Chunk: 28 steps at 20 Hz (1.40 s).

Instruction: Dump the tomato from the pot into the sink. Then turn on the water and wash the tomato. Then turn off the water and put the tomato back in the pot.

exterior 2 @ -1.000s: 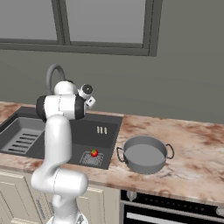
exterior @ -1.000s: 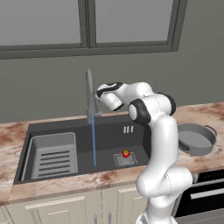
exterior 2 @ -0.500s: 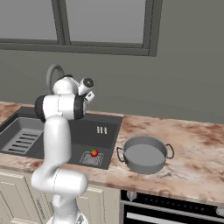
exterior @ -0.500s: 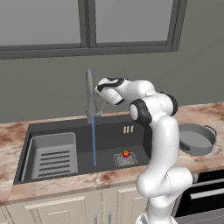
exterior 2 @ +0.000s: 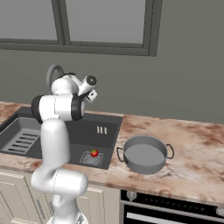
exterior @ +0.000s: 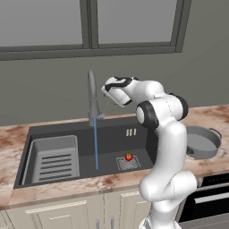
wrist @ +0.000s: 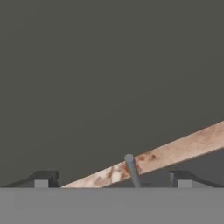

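Cabinets: cream cabinet fronts [exterior: 67, 214] run under the counter edge, nearest the cameras; I cannot count the doors with certainty.
Oven: one dark oven front [exterior 2: 175, 210] sits below the counter on the right, under the pot.
Counter: one reddish-brown marbled counter [exterior 2: 197, 162] carries the sink and the pot.
Pot: one grey pot [exterior 2: 145, 154] stands upright on the counter just right of the sink, with two small dark side handles; its inside looks bare.
Tomato: one red tomato [exterior: 129, 156] with a green top lies in the sink on the square drain grate [exterior: 128, 163], well apart from the pot.
Sink: one dark grey basin [exterior: 138, 129] set into the counter.
Rack: one lighter ribbed rack [exterior: 54, 159] fills the left part of the sink.
Water: one thin blue stream [exterior: 95, 143] falls from the faucet to the sink floor, left of the tomato and right of the rack.
Faucet: one tall grey faucet [exterior: 92, 100] rises at the back rim of the sink; in the hand view a thin grey lever [wrist: 132, 169] stands between the fingertips.
Gripper: one gripper [wrist: 111, 178] is up beside the faucet, near its lever; its two fingers are spread wide with nothing clamped.
Windows: two panes above, split by a dark frame [exterior: 87, 24].
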### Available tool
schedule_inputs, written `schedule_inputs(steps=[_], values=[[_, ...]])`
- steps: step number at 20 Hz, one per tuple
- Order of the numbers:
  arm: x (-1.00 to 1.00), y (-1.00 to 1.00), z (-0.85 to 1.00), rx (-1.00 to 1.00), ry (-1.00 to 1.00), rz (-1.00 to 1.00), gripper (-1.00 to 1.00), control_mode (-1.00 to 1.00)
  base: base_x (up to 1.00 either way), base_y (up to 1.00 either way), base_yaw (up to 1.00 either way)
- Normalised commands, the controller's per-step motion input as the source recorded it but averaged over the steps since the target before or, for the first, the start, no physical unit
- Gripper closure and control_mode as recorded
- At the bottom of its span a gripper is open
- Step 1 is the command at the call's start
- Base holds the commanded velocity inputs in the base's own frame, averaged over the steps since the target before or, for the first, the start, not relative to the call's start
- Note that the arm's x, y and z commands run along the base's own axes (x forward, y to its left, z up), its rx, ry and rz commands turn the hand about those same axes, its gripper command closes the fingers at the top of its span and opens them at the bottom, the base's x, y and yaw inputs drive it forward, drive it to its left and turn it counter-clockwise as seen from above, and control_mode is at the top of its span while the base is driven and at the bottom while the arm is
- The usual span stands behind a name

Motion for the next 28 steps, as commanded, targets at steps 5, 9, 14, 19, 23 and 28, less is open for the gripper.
schedule_inputs(steps=[5, 9, 14, 19, 23, 28], values=[[-0.39, -0.31, -0.07, 0.0, 0.05, 0.0, -1.0, -1.0, 0.0, 0.0, 0.0], [-0.38, -0.23, -0.21, 0.0, 0.07, 0.0, -1.0, -1.0, 0.0, 0.0, 0.0], [-0.23, -0.05, -0.31, 0.0, 0.07, 0.0, -1.0, -1.0, 0.0, 0.0, 0.0], [0.0, 0.0, -0.31, 0.0, 0.01, 0.0, -1.0, -1.0, 0.0, 0.0, 0.0], [0.01, 0.0, -0.14, 0.0, 0.0, 0.0, -1.0, -1.0, 0.0, 0.0, 0.0], [0.02, 0.0, -0.09, 0.0, 0.0, 0.0, -1.0, -1.0, 0.0, 0.0, 0.0]])
